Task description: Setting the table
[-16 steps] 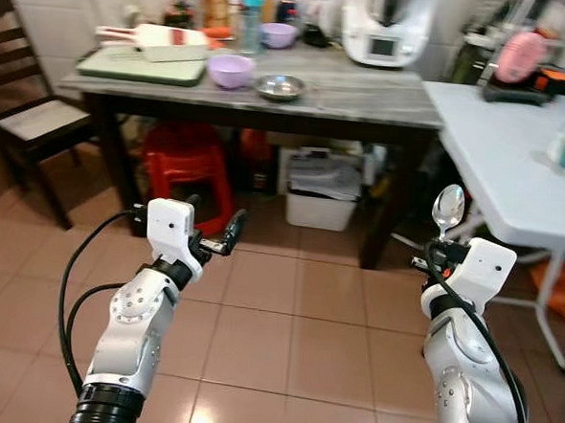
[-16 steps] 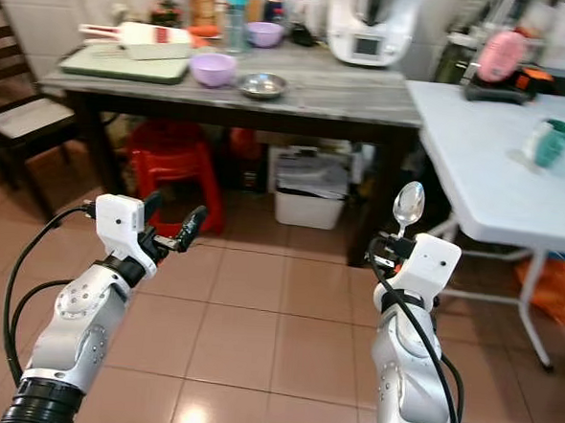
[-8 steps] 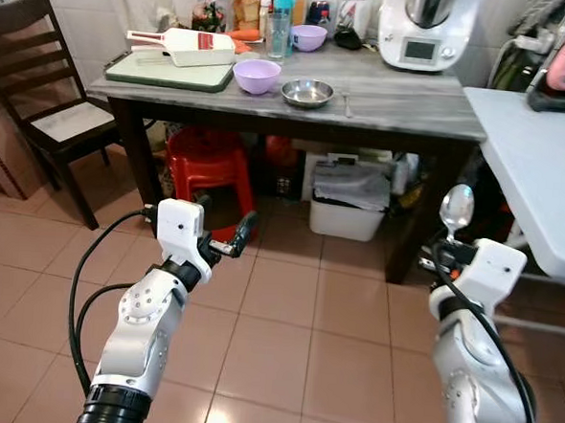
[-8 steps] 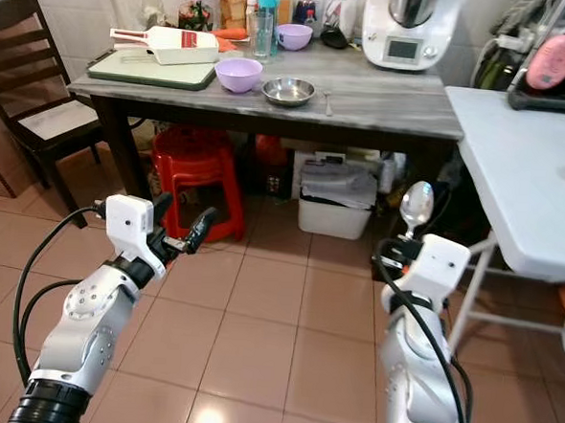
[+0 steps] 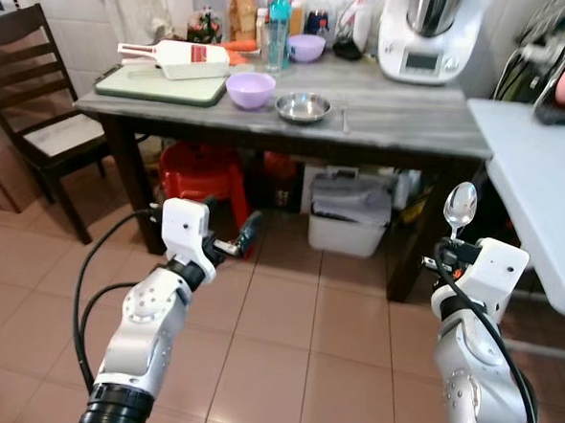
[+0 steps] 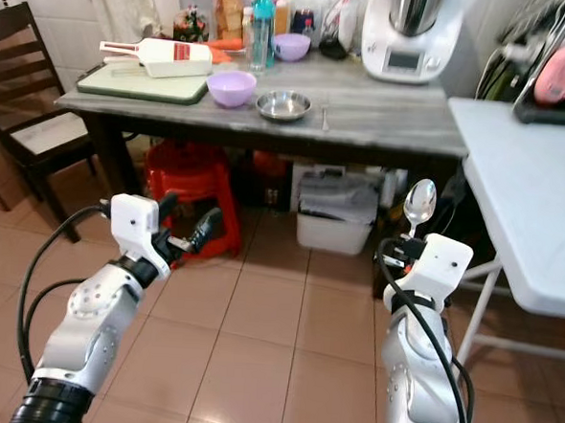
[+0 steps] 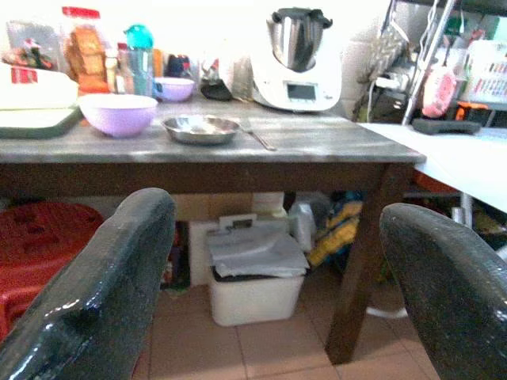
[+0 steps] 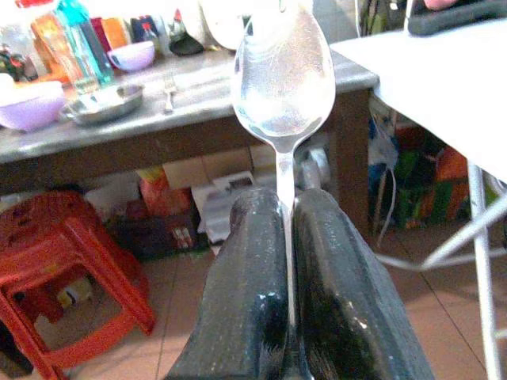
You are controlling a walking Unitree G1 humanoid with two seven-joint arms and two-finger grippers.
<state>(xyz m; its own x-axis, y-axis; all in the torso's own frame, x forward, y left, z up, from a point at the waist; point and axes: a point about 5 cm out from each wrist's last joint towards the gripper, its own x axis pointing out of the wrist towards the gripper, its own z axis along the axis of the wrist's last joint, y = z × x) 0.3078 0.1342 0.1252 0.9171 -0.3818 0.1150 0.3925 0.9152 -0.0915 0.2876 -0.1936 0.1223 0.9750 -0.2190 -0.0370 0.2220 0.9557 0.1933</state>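
The fingers point(image 8: 253, 269) of the right gripper point(image 5: 450, 254) are pressed together on the thin handle of a metal spoon point(image 5: 460, 205), pinching it so that the spoon stands upright with its bowl on top. This gripper is held in the air on the right, above the tiled floor point(image 5: 284, 336), near the edge of a white table point(image 5: 542, 199) and not touching it. The fingers point(image 7: 95, 301) of the left gripper point(image 5: 233, 243) are spread wide apart and hold nothing; this gripper is on the left, also above the floor, and points toward the far table.

The far one is a dark table point(image 5: 404, 113) with a grey top. On it, from left to right, there is a green cutting board point(image 5: 161, 84) with a white flat container point(image 5: 181, 60) lying on it, a purple bowl point(image 5: 251, 89), a shallow metal dish point(image 5: 303, 106) just beside the bowl, and a fork point(image 5: 344, 116) near the dish. Farther back stand some bottles point(image 5: 261, 18), a smaller purple bowl point(image 5: 306, 47) and a white kitchen machine point(image 5: 426, 33).

Under this table there is a red plastic stool point(image 5: 198, 173) on the left and a white bin point(image 5: 349, 216) more to the right. A dark wooden chair point(image 5: 39, 110) stands at the far left, beside the table.
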